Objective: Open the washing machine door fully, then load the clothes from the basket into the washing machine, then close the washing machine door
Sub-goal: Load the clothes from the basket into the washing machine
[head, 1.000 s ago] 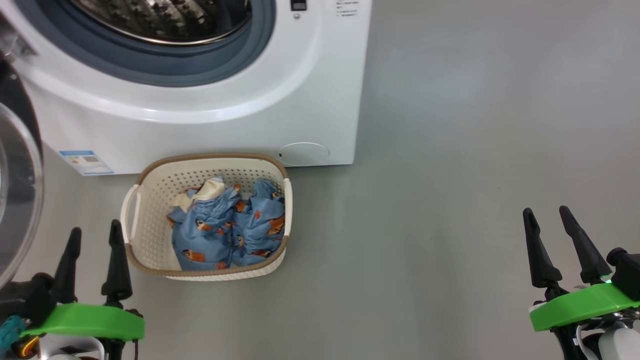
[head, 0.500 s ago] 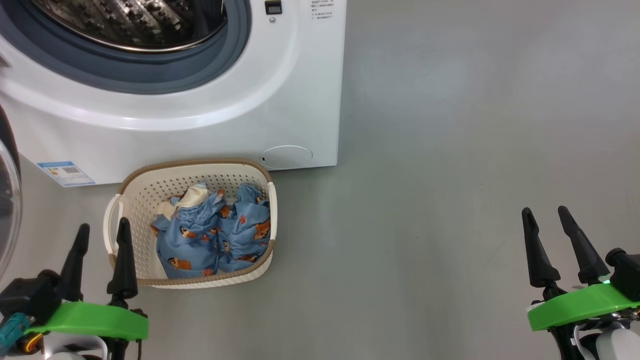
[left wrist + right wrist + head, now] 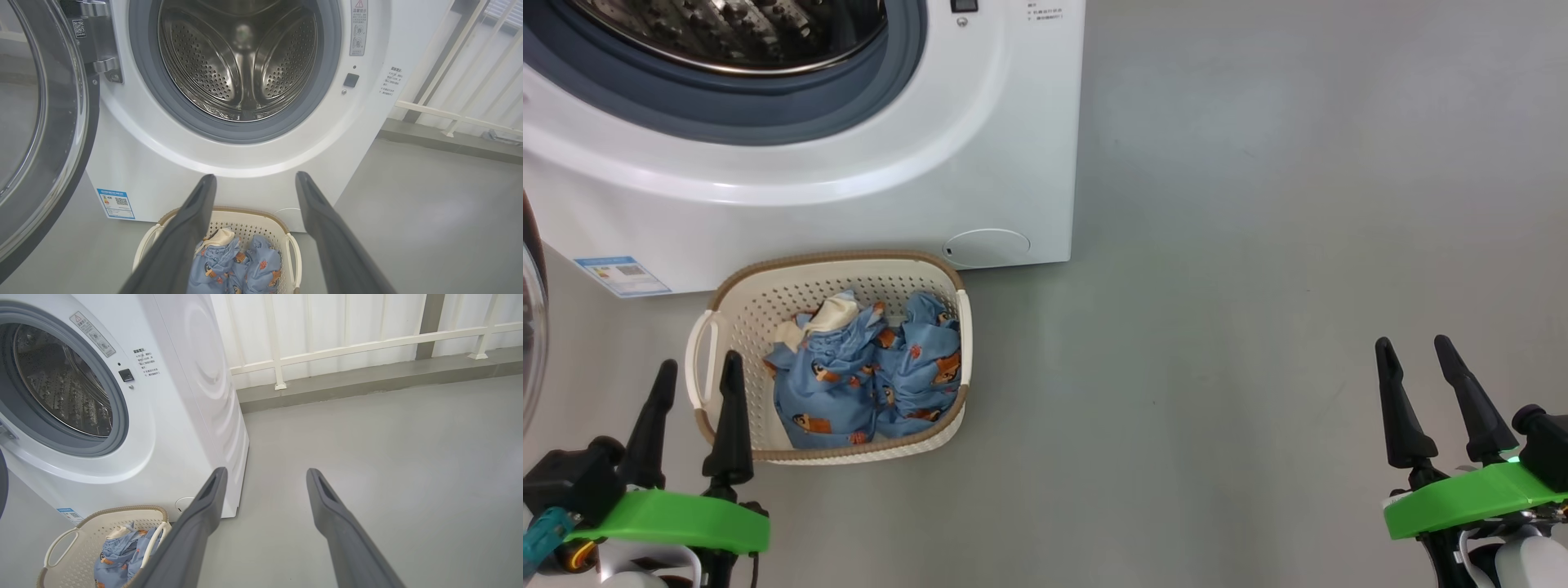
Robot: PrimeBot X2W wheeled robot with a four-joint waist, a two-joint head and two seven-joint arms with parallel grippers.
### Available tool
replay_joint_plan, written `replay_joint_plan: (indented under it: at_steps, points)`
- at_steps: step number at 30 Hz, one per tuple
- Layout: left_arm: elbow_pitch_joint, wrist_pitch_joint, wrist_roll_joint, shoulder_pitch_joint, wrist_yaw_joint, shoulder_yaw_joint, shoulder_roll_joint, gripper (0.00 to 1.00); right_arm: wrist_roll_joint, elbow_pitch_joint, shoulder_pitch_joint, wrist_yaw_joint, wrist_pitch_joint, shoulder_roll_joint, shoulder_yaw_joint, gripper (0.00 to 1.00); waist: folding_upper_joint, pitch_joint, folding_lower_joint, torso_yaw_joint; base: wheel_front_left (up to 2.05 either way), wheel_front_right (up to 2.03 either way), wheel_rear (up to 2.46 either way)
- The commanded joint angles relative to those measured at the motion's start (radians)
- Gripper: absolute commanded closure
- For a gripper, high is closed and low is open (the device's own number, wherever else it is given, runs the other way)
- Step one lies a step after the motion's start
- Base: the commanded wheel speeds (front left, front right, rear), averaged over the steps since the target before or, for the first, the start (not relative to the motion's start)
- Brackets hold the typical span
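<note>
The white washing machine (image 3: 980,122) fills the upper left of the head view, its steel drum (image 3: 241,61) bare. The washing machine door (image 3: 45,134) hangs swung out to the left. On the floor before the washer stands the cream basket (image 3: 707,347) holding the light-blue printed clothes (image 3: 866,376). My left gripper (image 3: 698,369) stands open just left of the basket's near rim, nothing between its fingers. Far off at the lower right, my right gripper (image 3: 1413,347) is open over bare floor. Basket (image 3: 81,535) and clothes (image 3: 118,551) also show low in the right wrist view.
Grey floor (image 3: 1258,245) stretches to the right of the washer. A white railing (image 3: 347,347) on a low kerb runs behind it. A blue label sticker (image 3: 621,275) and a round filter cap (image 3: 987,245) sit on the washer's lower front.
The whole head picture has shifted, so the camera moved: washer and basket now lie further left. My left gripper stands closer to the basket's rim. Both grippers stay open.
</note>
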Motion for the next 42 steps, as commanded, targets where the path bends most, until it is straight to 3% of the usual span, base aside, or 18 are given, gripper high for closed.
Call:
replay_joint_plan:
  at_steps: [1,20,42]
  points:
    - [-0.017,-0.006,-0.006,-0.031,-0.002,0.037,0.037,0.0,-0.005,-0.028,0.002,0.004,-0.013,-0.004,0.014,0.0,0.0,0.003,0.0,-0.001,0.0,0.0,0.0]
    - [-0.005,-0.006,0.005,-0.058,-0.002,0.031,0.05,0.0,-0.007,-0.028,-0.01,0.004,-0.013,0.001,0.018,0.0,0.0,0.018,0.0,-0.004,0.67,-0.81,0.14]
    - [0.01,-0.006,0.016,-0.058,-0.002,0.058,0.017,0.0,-0.002,-0.023,-0.006,0.004,-0.013,-0.002,0.033,0.0,0.0,0.01,0.0,0.009,0.36,-0.36,0.0]
